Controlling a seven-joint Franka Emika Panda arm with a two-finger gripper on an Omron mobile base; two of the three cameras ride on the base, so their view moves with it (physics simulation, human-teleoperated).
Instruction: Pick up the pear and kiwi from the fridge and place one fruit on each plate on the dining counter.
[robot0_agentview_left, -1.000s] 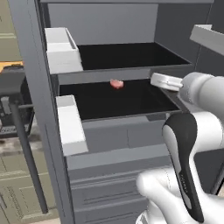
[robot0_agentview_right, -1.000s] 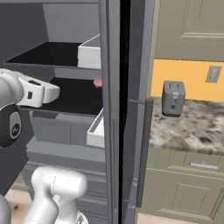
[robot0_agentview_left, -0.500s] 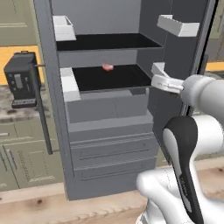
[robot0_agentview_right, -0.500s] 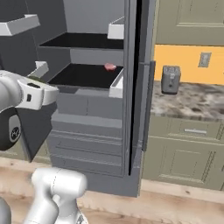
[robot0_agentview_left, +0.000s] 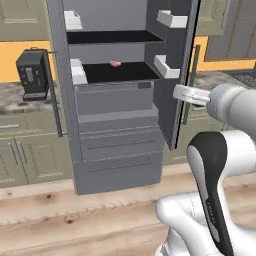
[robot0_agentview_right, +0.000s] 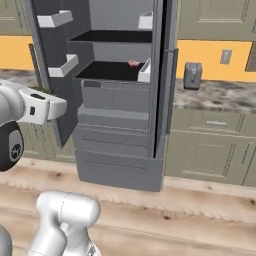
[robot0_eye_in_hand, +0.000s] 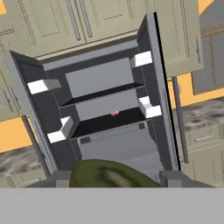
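The fridge (robot0_agentview_left: 115, 125) (robot0_agentview_right: 116, 131) (robot0_eye_in_hand: 114, 146) stands open a good step ahead of me, both doors swung wide. Its black shelf recesses hold just a pink lump (robot0_agentview_left: 115, 63) (robot0_agentview_right: 133, 63) (robot0_eye_in_hand: 114, 113). My gripper (robot0_agentview_left: 179, 92) (robot0_agentview_right: 61, 106) (robot0_eye_in_hand: 114, 177) hangs in the air in front of the fridge, level with its upper drawer. It is shut on a roundish olive-green fruit, the kiwi (robot0_eye_in_hand: 111, 174), which spans the gap between the two fingertips (robot0_eye_in_hand: 61, 178). The plates and the dining counter are out of view.
A black appliance (robot0_agentview_left: 31, 75) sits on the wall counter left of the fridge, and a grey toaster (robot0_agentview_right: 192, 76) on the marble counter (robot0_agentview_right: 220, 96) to its right. The open doors (robot0_agentview_left: 175, 75) (robot0_agentview_right: 50, 65) with white bins jut out toward me. Wood floor lies between.
The whole picture has shifted: the base has backed away from the fridge, which now looks smaller and shows both doors. The gripper stays shut on the fruit.
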